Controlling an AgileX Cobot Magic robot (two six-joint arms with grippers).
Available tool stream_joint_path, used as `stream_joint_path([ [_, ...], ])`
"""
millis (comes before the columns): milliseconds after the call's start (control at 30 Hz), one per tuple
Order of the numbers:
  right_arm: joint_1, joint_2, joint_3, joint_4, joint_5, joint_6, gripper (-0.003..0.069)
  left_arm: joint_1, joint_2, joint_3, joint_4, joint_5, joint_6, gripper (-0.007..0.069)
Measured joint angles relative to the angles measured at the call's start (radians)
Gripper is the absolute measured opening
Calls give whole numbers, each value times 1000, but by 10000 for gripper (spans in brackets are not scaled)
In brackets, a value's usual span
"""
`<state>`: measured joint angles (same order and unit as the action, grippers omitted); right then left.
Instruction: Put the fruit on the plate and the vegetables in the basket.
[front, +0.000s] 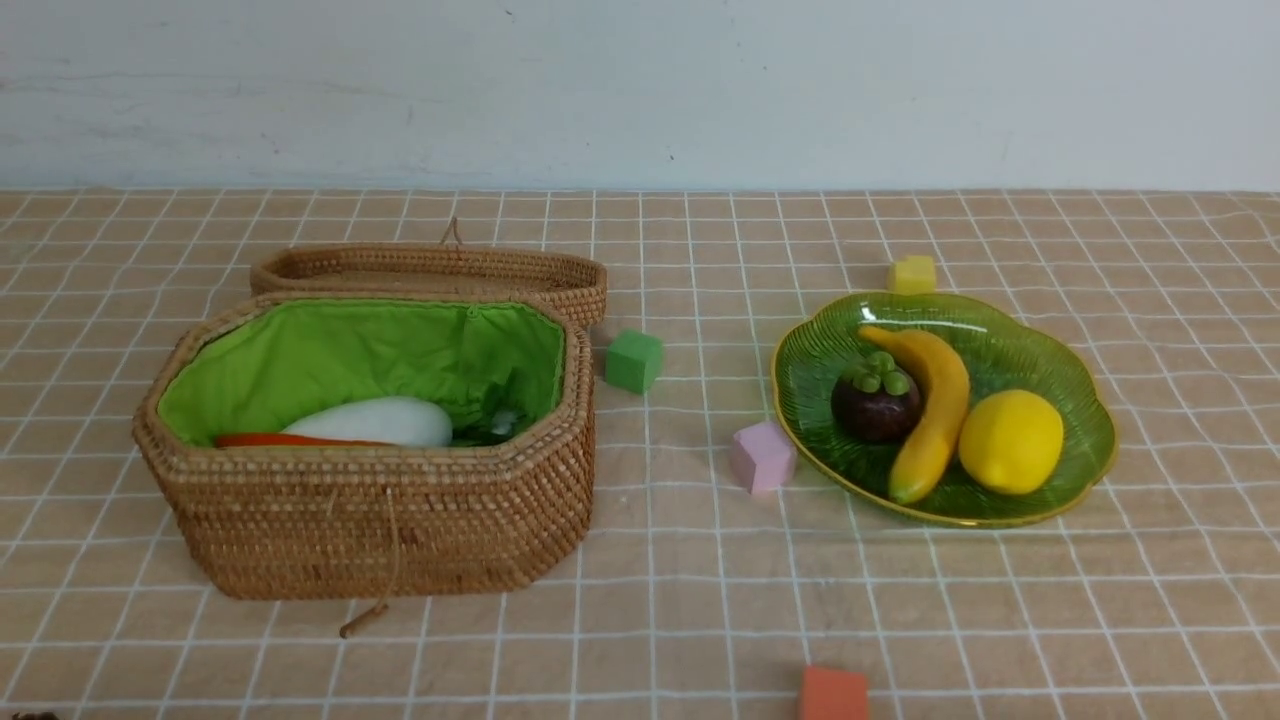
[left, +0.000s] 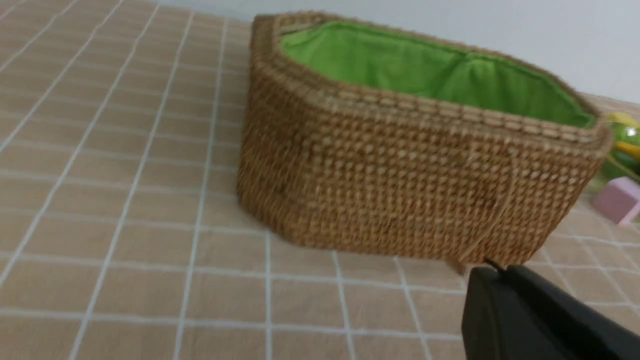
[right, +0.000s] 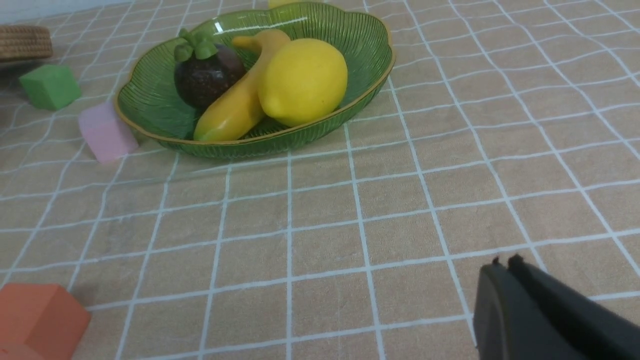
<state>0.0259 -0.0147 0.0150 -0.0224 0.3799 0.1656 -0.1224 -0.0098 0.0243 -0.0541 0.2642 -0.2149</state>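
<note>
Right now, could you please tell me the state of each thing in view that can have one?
basket: open, upright, holding a radish and a carrot
lid: off, lying behind the basket
plate: upright, holding fruit
banana: lying on the plate, between the other two
mangosteen: on the plate, green top up
lemon: resting on the plate
left gripper: shut, empty
right gripper: shut, empty
</note>
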Motion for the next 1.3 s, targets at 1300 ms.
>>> stream_joint_path([
  [1300, 0, 0, 0, 0, 0, 0, 66, 6, 0, 7, -43, 112, -24, -11],
])
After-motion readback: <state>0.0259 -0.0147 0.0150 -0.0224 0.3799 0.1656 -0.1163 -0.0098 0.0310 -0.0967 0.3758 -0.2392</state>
